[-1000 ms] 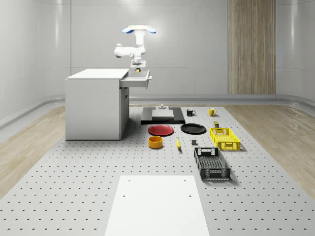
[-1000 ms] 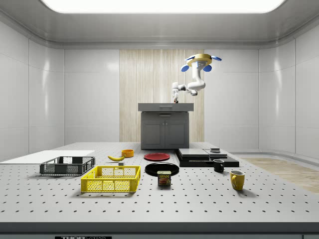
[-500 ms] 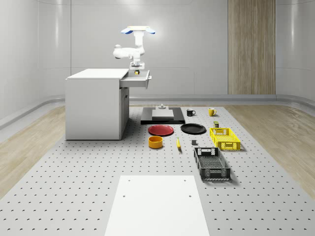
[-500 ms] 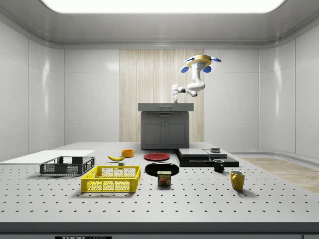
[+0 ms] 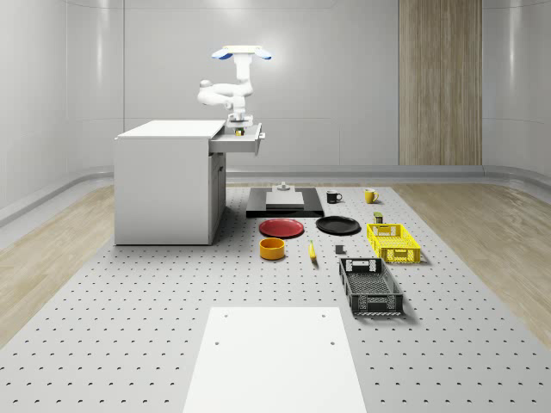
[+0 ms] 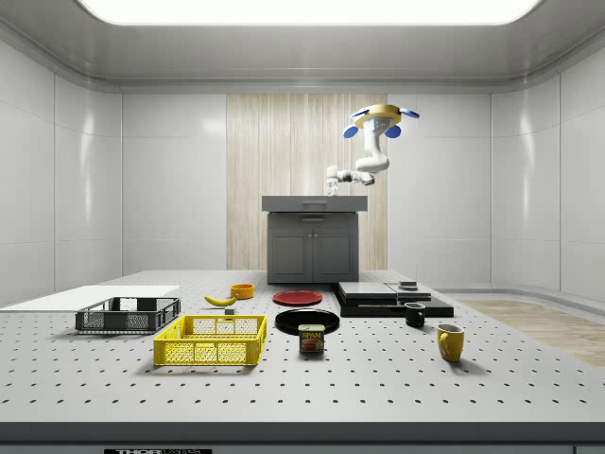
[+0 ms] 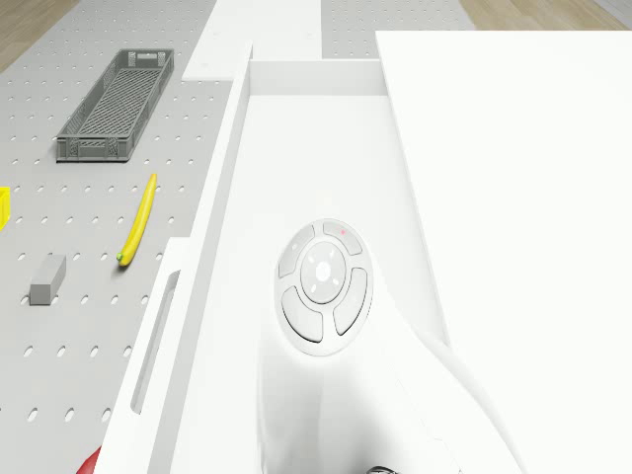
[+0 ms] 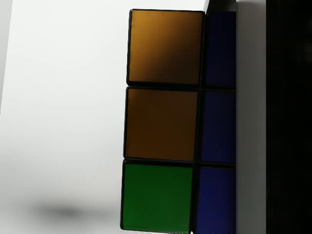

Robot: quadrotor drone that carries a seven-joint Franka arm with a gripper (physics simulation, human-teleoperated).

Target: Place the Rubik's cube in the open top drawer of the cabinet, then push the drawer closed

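I hover beside the cabinet [image 5: 168, 176], over its open top drawer [image 5: 244, 140], with my arm bent down so my hand [image 5: 234, 127] reaches into the drawer. In the wrist view the cube [image 8: 163, 122] sits tight against a dark finger [image 8: 287, 117], its orange, green and blue tiles close up, with the pale drawer floor behind it. I judge that my hand is gripping the cube and that it is low inside the drawer, though I cannot tell whether it touches the floor yet.

So the carry looks nearly done. Letting go is still ahead, as is drawing my arm out and pushing the drawer shut; it stands fully pulled out.

Against the frames a second ago, my hand has come down: then it hung just above the drawer's rim with a yellowish speck of cube showing under it, and now it is sunk between the drawer's walls. My elbow has dropped a little too. My drone body has stayed almost where it was, and nothing on the counter [image 5: 129, 292] has shifted.
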